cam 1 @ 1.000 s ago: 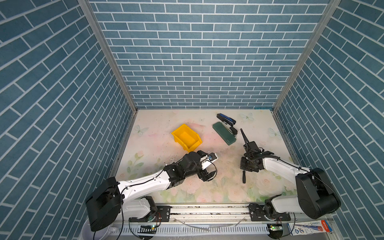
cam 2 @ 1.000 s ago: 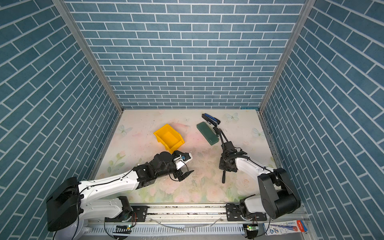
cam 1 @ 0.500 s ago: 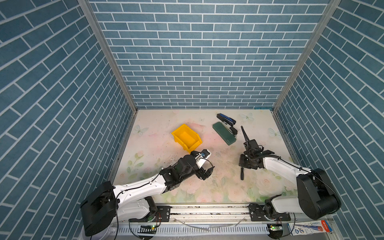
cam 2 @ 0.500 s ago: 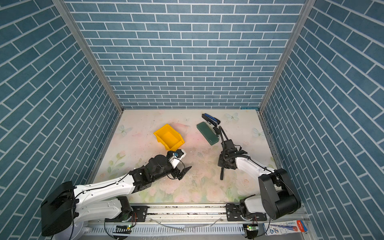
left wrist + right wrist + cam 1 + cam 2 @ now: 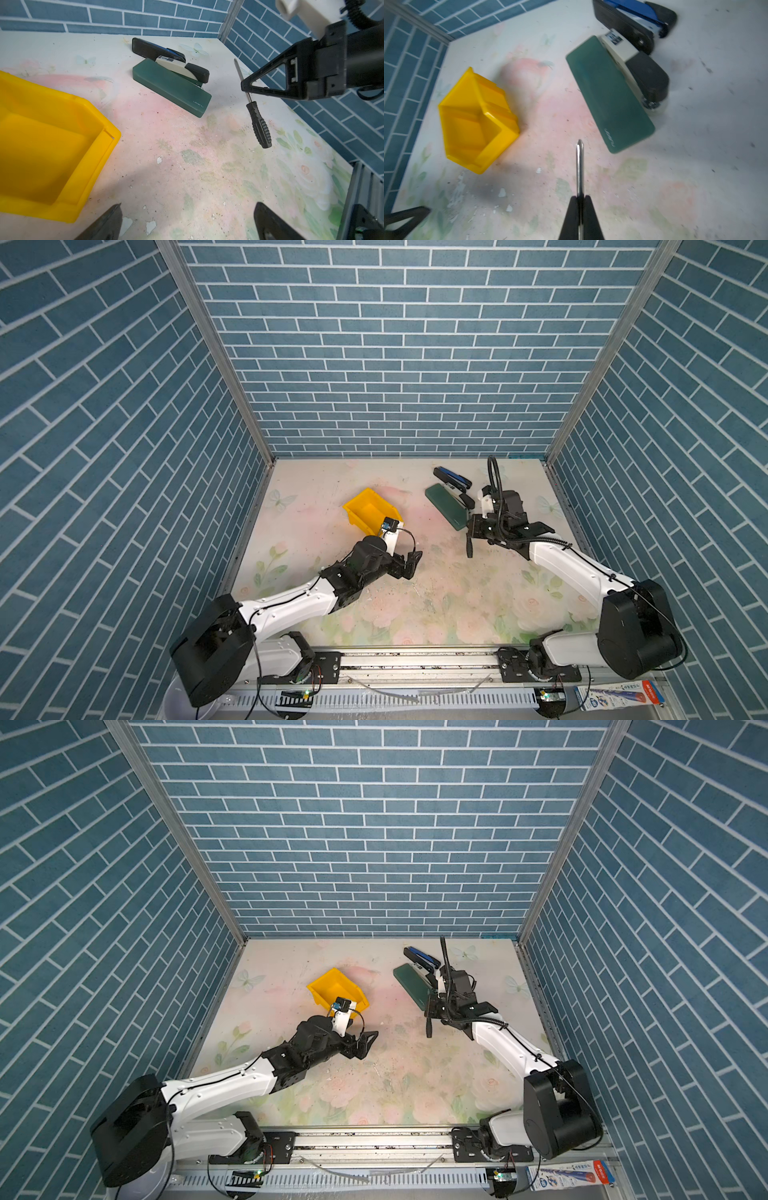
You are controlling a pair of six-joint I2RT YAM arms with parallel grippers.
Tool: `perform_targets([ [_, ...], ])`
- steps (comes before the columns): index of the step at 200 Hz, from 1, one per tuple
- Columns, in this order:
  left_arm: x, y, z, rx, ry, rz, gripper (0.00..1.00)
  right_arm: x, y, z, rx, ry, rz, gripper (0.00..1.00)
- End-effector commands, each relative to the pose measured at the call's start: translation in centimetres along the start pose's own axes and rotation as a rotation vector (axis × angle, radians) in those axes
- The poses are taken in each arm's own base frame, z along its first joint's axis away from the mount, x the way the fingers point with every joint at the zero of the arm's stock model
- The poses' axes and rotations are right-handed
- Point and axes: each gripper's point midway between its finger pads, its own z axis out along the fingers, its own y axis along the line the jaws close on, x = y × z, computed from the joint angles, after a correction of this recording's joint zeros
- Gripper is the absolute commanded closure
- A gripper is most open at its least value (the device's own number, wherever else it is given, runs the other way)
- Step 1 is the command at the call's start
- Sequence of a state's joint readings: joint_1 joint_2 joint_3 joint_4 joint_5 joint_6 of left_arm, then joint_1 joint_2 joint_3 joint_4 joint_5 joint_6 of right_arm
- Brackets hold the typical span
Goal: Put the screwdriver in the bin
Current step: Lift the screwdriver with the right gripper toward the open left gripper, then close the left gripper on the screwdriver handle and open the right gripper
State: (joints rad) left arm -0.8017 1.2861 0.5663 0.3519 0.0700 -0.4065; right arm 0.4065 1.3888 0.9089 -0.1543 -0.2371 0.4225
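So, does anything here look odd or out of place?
The screwdriver is pinched by its thin shaft in the right pincer, handle hanging free, which looks precarious. The flowered table is chipped, with white flakes near the yellow bin.

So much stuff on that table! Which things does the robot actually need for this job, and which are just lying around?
Needed: the screwdriver, held in the right gripper; the yellow bin.

Lying about: the green case; the black-and-blue stapler; the white-and-black stapler beside the case.
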Motion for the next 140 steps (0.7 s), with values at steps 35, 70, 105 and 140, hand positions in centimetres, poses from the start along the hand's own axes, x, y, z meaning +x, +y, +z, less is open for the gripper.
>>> perform_targets([
  [35,-4.1,-5.3,3.5,0.287,-0.092,-0.173,0.02,-4.1,7.4,-0.2,-0.307,-0.114,-0.145,1.0],
  [70,-6.3,-6.5,5.2,0.362,-0.171,-0.216,0.11,-4.5,9.8,-0.4,-0.408,-0.142,-0.145,1.0],
  [105,-6.6,-6.4,5.4,0.362,-0.177,-0.217,0.25,-4.2,11.2,-0.9,-0.468,-0.137,-0.165,1.0],
  [140,-6.1,-6.7,5.3,0.378,-0.149,-0.216,0.39,-3.6,12.1,-1.4,-0.505,-0.133,-0.19,1.0],
])
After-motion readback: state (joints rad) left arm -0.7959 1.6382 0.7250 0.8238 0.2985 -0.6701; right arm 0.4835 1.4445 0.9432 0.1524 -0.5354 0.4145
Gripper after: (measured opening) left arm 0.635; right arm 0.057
